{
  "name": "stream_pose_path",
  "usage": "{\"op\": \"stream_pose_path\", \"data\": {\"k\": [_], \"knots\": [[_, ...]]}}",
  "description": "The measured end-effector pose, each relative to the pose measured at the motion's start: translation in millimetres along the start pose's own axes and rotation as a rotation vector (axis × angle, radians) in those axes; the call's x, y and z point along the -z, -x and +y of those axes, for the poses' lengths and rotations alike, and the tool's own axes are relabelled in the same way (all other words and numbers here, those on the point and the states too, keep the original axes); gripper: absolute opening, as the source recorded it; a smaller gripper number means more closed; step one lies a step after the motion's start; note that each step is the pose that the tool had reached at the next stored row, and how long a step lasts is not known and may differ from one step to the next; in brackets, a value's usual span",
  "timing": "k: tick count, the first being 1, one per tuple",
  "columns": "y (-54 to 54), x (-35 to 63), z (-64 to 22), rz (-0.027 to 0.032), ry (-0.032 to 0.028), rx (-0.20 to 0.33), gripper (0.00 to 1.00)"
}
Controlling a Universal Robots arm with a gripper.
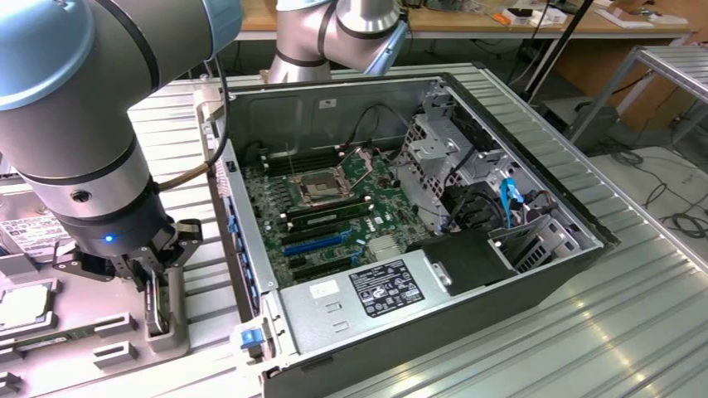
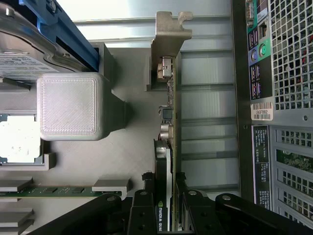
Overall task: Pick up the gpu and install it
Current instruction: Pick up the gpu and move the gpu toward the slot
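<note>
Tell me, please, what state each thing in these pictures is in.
Graphics card: standing on edge in its gray holder, not installed.
Gripper: down over the card.
Computer case: lying on its side, open.
Blue slots: empty.

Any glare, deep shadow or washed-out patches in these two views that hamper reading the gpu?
Wrist view: glare washes out the ribbed table beside the gpu; the gripper around it is nearly black. Exterior view: glare streaks the table at the exterior view's right; the arm, close to the camera, hides much of the gpu; the computer case interior is evenly lit.
</note>
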State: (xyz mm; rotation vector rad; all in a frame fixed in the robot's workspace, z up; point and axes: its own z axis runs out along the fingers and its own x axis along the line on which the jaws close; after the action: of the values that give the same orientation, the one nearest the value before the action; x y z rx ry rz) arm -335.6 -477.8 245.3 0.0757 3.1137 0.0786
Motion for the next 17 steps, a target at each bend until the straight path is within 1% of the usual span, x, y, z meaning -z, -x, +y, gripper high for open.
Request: {"op": "stream_pose_path", "data": {"k": [6, 7, 12, 17], "knots": [[0.0, 1.1, 0.1, 0.0, 0.0, 0.0, 0.27], [0.2, 10.4, 0.5, 0.0009, 0.0, 0.0, 0.27], [0.5, 21.6, 1.1, 0.0019, 0.0, 0.0, 0.27], [0.7, 29.4, 1.5, 0.0029, -0.0001, 0.0, 0.27]]}}
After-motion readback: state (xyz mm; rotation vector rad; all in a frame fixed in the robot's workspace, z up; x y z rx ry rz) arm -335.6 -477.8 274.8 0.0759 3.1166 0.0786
